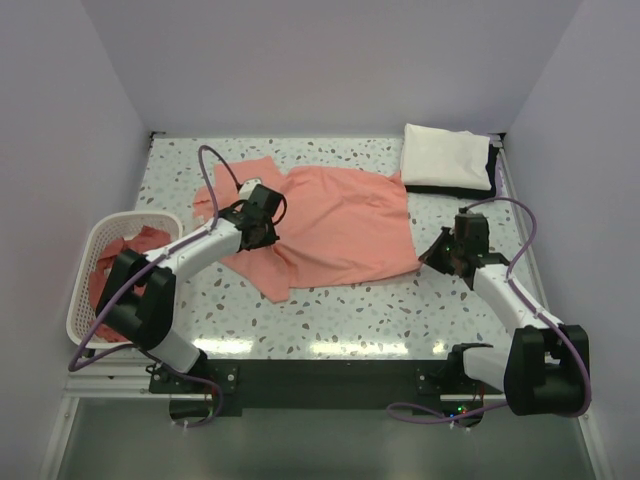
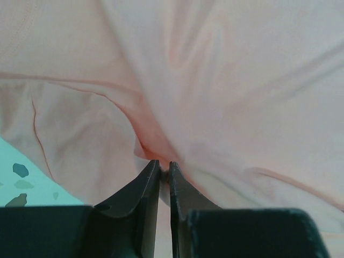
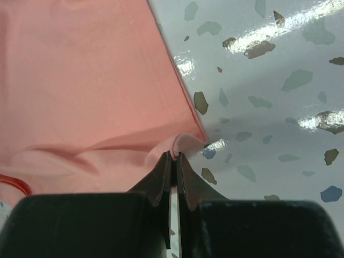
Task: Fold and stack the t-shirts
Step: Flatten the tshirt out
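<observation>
speckled table (image 1: 400, 320) within pale walls (image 1: 300, 60); left gripper (image 2: 164, 163) and right gripper (image 3: 173, 154) each pinch the salmon t-shirt (image 1: 340, 225).

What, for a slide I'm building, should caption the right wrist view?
Right claw shut on the hem corner of a salmon-pink t-shirt lying on the speckled table.

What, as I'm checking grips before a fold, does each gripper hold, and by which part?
Both pinch the spread salmon-pink cloth t-shirt: right gripper at a hem corner, left gripper on a puckered fold.
</observation>
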Tool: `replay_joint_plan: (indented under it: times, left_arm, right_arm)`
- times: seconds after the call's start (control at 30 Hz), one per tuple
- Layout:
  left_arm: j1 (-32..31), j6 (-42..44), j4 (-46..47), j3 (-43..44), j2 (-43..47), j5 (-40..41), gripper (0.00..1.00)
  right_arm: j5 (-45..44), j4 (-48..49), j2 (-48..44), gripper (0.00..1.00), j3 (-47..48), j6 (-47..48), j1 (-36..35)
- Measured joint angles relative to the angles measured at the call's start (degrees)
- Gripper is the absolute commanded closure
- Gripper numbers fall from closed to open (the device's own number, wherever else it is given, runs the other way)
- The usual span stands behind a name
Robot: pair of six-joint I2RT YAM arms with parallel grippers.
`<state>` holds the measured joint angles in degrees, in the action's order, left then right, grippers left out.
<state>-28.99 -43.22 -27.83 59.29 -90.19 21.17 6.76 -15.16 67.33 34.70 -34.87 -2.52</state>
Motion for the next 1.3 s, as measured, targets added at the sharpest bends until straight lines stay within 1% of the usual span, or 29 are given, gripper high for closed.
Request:
replay_joint_plan:
  times: [0.1,0.13,0.23,0.27,0.33,0.43,0.6,0.83,0.93,1.0,1.03,1.07,1.2,1.23,1.3]
  left_arm:
    - [0.00,0.39,0.83,-0.04,0.00,-0.68,0.86]
    - [0.00,0.42,0.92,-0.09,0.00,-0.90,0.90]
    - [0.09,0.48,0.87,-0.76,0.59,-1.16,0.94]
    - [0.15,0.48,0.57,-1.40,1.36,-1.29,0.98]
    - [0.68,0.37,-0.57,-3.06,4.11,-1.51,1.00]
    - [2.23,-0.07,-2.49,-7.37,12.26,-1.81,1.00]
    - [3.91,-3.96,-7.63,-15.30,30.25,-2.16,1.00]
    - [4.24,-15.17,-17.99,-25.75,49.18,-6.16,1.00]
    - [4.22,-19.89,-21.64,-27.54,57.44,-8.09,1.00]
    - [4.24,-22.49,-23.61,-27.80,62.97,-8.98,0.94]
    - [4.22,-23.52,-24.37,-27.80,65.20,-9.25,0.89]
    - [4.24,-24.22,-24.96,-27.80,66.88,-9.62,0.85]
    - [4.24,-25.38,-27.69,-27.54,68.78,-10.60,0.71]
    - [4.24,-25.35,-28.52,-27.15,68.67,-10.60,0.65]
    - [4.24,-25.14,-30.10,-25.73,68.26,-10.49,0.62]
  right_arm:
    - [-0.55,-0.68,0.00,1.00,0.07,0.33,0.26]
    - [-0.87,-0.87,0.00,1.00,0.07,0.42,0.39]
    - [-1.60,-1.84,0.00,1.00,0.37,0.90,1.27]
    - [-1.75,-2.23,0.00,1.00,0.61,1.11,1.57]
    - [-1.77,-2.71,0.00,1.00,1.01,1.44,2.62]
    - [-1.79,-3.21,0.00,1.00,1.14,1.51,4.48]
    - [-1.70,-3.89,0.02,1.00,1.14,1.49,4.83]
    - [-1.66,-5.01,-0.11,1.00,1.14,1.44,5.22]
    - [-1.51,-5.57,-0.79,1.00,1.14,1.44,5.22]
    - [-1.46,-6.05,-1.42,1.00,1.14,1.42,5.22]
    - [-1.44,-6.34,-1.75,1.00,1.14,1.40,5.22]
    - [-1.44,-6.56,-1.95,1.00,1.14,1.40,5.22]
    - [-1.44,-7.43,-2.60,1.00,1.14,1.36,5.33]
    - [-1.44,-7.58,-2.64,1.00,1.14,1.33,5.38]
    - [-1.44,-7.85,-2.75,1.00,1.16,1.31,5.49]
